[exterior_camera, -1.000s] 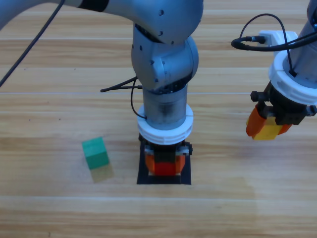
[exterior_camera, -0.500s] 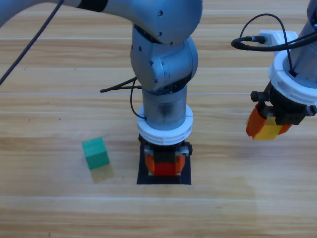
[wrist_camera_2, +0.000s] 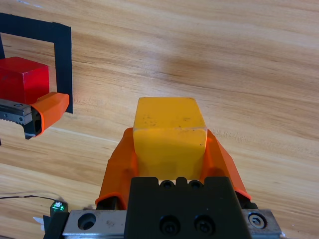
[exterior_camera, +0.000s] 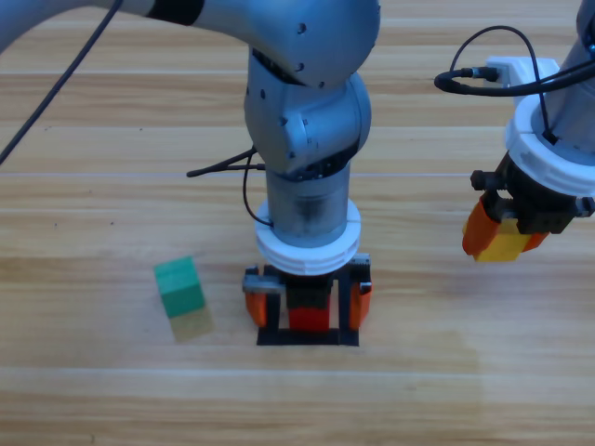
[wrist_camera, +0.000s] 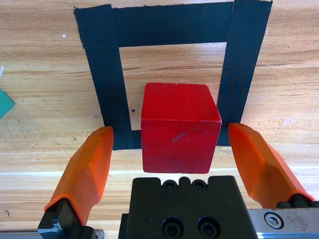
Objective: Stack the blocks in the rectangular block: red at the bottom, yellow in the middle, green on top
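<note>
The red cube (exterior_camera: 308,319) (wrist_camera: 178,127) rests on the table inside the black tape rectangle (exterior_camera: 307,340) (wrist_camera: 172,24), over its near edge in the left wrist view. My left gripper (exterior_camera: 308,299) (wrist_camera: 169,149) stands open around it, an orange jaw clear of the cube on each side. At the right, my right gripper (exterior_camera: 502,240) (wrist_camera_2: 170,149) hovers above the table, shut on the yellow cube (exterior_camera: 505,246) (wrist_camera_2: 170,133). The green cube (exterior_camera: 179,285) lies alone on the wood, left of the rectangle.
A black cable (exterior_camera: 223,165) loops out beside the left arm's wrist. Another cable (exterior_camera: 483,56) arcs above the right arm. Bare wood lies between the rectangle and the right gripper.
The left gripper's jaws have spread apart and let go of the red cube, which stays in the rectangle. The right arm with the yellow cube has not moved.
</note>
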Robot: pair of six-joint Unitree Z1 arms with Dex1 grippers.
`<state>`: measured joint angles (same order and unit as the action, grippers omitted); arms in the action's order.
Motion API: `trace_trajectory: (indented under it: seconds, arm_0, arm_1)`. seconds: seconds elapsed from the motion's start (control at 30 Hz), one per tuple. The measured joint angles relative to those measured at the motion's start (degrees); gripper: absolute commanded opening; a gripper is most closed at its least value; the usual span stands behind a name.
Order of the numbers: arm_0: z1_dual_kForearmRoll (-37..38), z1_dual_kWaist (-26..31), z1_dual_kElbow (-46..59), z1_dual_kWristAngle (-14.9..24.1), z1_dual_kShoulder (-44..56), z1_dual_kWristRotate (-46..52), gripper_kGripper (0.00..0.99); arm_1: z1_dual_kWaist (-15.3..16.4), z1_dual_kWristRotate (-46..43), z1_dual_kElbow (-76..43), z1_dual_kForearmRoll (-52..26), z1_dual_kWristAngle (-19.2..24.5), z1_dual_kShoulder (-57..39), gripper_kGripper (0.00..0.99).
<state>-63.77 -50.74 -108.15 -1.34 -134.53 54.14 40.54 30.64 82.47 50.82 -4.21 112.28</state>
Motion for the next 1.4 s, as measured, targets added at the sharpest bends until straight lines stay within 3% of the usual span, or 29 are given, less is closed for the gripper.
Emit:
trace_trajectory:
  seconds: [0.23,0.37,0.47,0.53,0.6,0.8,0.97,1.13,1.4]
  arm_0:
    - [-2.2,-0.3,-2.0,1.4,0.0,-0.2,0.990]
    - [-8.2,-0.5,-11.2,2.9,0.0,-2.8,0.985]
    - [-13.5,-0.5,-18.4,5.2,1.4,-2.9,0.988]
    - [-15.2,-0.3,-19.2,7.3,4.1,-3.2,0.937]
    - [-16.1,0.3,-18.3,8.9,7.6,-3.9,0.948]
    - [-16.5,5.2,-14.0,11.4,19.0,-8.8,0.990]
    - [-16.8,11.8,-11.6,10.7,23.1,-18.3,0.990]
    - [-16.8,14.1,-3.9,23.7,23.3,-23.3,0.959]
    - [-15.1,15.8,-3.1,23.0,23.7,-34.1,0.931]
  arm_1:
    - [0.0,0.4,0.0,0.0,0.5,0.0,0.261]
    - [0.0,1.4,0.0,0.0,2.1,0.0,0.261]
    - [0.1,2.7,0.0,0.0,3.8,0.0,0.261]
    - [0.6,3.4,0.2,0.4,4.8,0.0,0.261]
    - [1.4,5.5,1.1,2.4,5.1,0.0,0.261]
    - [6.4,11.7,10.0,10.2,5.1,0.2,0.262]
    - [11.1,15.7,17.6,13.6,5.1,3.8,0.264]
    - [14.9,18.7,29.8,18.9,5.1,12.8,0.264]
    - [18.5,22.0,45.0,26.5,5.1,25.2,0.265]
